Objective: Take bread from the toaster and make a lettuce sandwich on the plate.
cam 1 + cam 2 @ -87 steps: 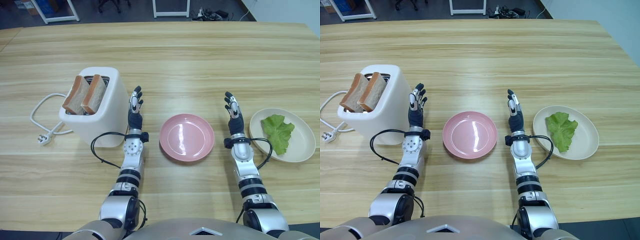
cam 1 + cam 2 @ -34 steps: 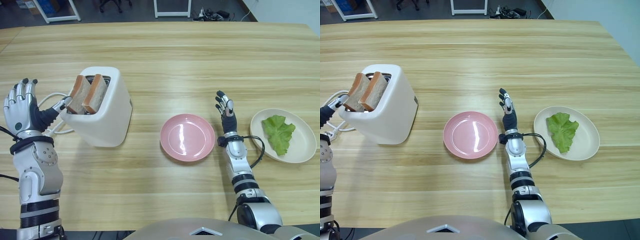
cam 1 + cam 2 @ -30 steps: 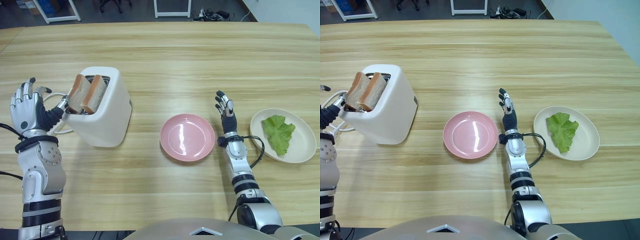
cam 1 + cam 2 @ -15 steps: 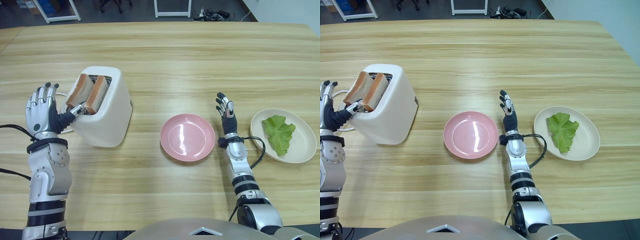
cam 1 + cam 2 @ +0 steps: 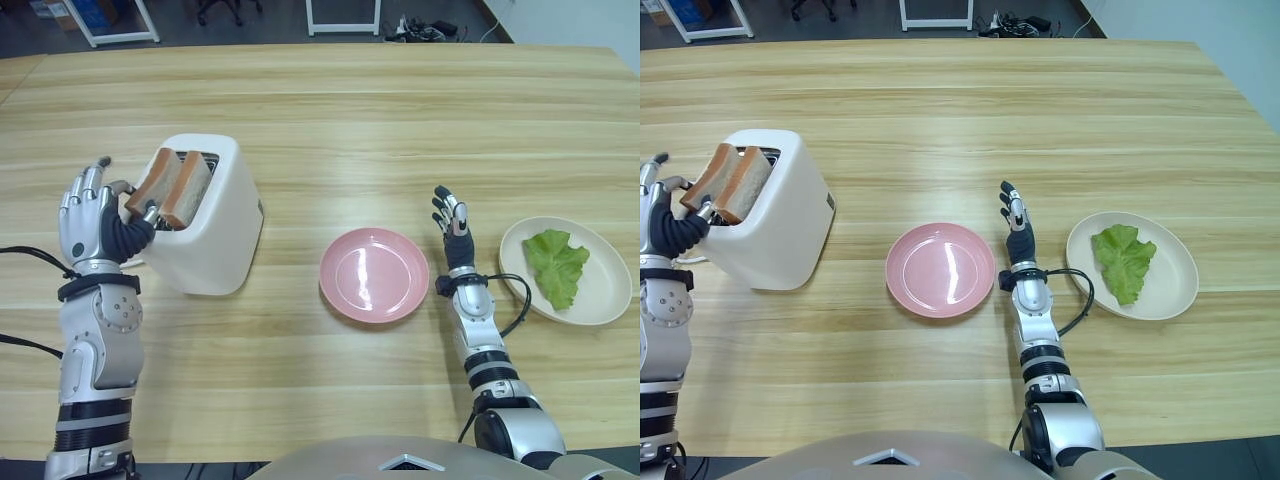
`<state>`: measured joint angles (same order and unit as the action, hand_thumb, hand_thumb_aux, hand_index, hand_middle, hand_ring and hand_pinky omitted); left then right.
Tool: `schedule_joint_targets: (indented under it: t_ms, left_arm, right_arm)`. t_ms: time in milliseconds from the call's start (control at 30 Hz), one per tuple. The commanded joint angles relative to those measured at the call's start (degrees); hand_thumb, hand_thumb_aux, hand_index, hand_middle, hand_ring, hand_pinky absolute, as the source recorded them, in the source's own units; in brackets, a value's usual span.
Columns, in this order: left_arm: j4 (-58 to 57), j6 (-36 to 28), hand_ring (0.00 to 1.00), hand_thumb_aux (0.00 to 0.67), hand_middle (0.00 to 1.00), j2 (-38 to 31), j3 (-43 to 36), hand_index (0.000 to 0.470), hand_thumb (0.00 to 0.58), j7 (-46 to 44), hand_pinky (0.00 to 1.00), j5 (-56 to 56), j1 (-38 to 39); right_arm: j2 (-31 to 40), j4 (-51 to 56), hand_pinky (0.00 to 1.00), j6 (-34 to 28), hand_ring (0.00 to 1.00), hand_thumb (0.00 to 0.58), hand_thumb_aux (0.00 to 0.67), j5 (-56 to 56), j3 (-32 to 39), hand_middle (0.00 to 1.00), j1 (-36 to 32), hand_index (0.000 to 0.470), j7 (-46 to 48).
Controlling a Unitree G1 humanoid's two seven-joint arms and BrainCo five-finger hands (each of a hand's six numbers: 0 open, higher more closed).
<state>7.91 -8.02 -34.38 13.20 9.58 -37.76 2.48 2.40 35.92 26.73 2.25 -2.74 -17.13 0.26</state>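
Found right hand (image 5: pixel 455 228) low over the table (image 5: pixel 400 120), fingers slightly bent and spread apart, pointing away, holding nothing; located between the two plates, near the right rim of the pink plate (image 5: pixel 375 275) and touching neither; recorded pink plate bare, lying flat near the table's middle; logged cream plate (image 5: pixel 610 290) to the right of that hand, carrying one green lettuce leaf (image 5: pixel 556 265) spread across its middle, untouched; noted left hand (image 5: pixel 90 220) raised at the left side of the toaster (image 5: pixel 215 235), palm toward it, thumb and one curled finger closed on the near end of the outer slice (image 5: pixel 150 185), remaining fingers upright and slightly spread; could not confirm firmness of that pinch; found white toaster standing well left of the pink plate; recorded outer slice seated in its slot, upper half standing proud, leaning left toward the hand; logged inner slice (image 5: pixel 187 188) just beside it in the second slot, also standing proud, touched by nothing; noted bare wooden boards beyond toaster and plates up to the far edge; beyond that edge, made out white frame legs (image 5: pixel 343 25) on a dark floor.
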Motion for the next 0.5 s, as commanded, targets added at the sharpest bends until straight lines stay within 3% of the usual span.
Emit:
schedule_joint_targets:
  t_ms: [33, 167, 300, 367, 500]
  left_arm:
    - [4.21, 7.78, 1.0, 0.67, 1.0, 2.75, 3.9, 0.47, 0.58, 8.13, 1.0, 4.06, -2.31]
    - [9.55, 16.5, 1.0, 0.67, 1.0, 5.7, 10.04, 0.47, 0.58, 17.96, 1.0, 8.05, -4.75]
    - [18.98, 26.69, 1.0, 0.67, 1.0, 10.58, 10.79, 0.47, 0.58, 13.14, 1.0, 29.31, -6.88]
    - [22.11, 27.88, 1.0, 0.67, 1.0, 11.47, 7.57, 0.47, 0.58, 9.29, 1.0, 34.54, -7.02]
    - [23.37, 23.84, 1.0, 0.67, 1.0, 16.52, -2.83, 0.47, 0.58, 0.83, 1.0, 48.18, -8.02]
  right_arm:
    - [-0.13, 0.61, 0.0, -0.84, 0.0, 0.0, 0.0, -0.3, -0.1, 0.0, 0.73, 0.0, -0.25]
    - [-0.33, 0.89, 0.0, -0.92, 0.0, 0.0, 0.0, -0.21, 0.13, 0.0, 0.67, 0.0, -0.34]
    - [-0.35, 2.08, 0.0, -1.26, 0.0, 0.0, 0.0, 0.31, 0.36, 0.0, 0.25, 0.0, -0.79]
    - [-0.32, 2.45, 0.0, -1.43, 0.0, 0.0, 0.0, 0.45, 0.52, 0.0, 0.1, 0.0, -0.86]
    - [-0.38, 2.72, 0.0, -1.46, 0.0, 0.0, 0.0, 0.57, 0.87, 0.0, -0.31, 0.0, -0.85]
